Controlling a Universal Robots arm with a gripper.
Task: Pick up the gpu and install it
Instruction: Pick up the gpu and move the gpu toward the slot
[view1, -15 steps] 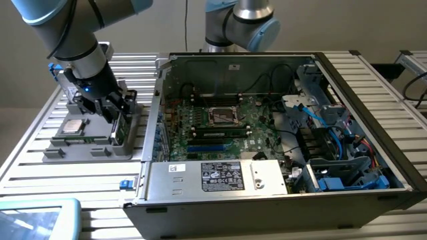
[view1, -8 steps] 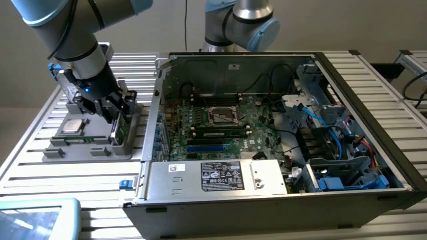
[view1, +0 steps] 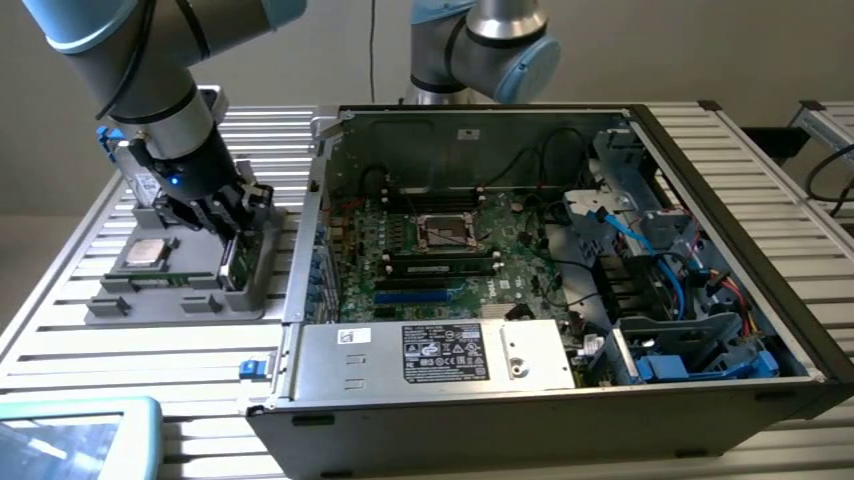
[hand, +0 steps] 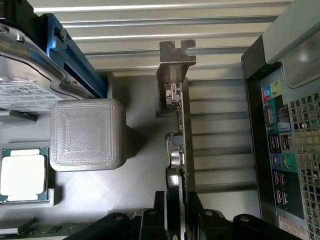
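Straddles the upright gpu with the hand, clamped or not impossible to tell; likely stiff, light, fragile, best pinched on bare board edge.

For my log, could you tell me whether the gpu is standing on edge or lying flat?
On edge: the gpu shows its thin edge, standing in the grey holder.

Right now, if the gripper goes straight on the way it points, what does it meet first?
The gripper points down, and the gpu is first in its line. The card stands on edge in the grey tray, directly under the gripper and very close. I cannot tell whether they already touch. Beyond the card comes the tray floor.
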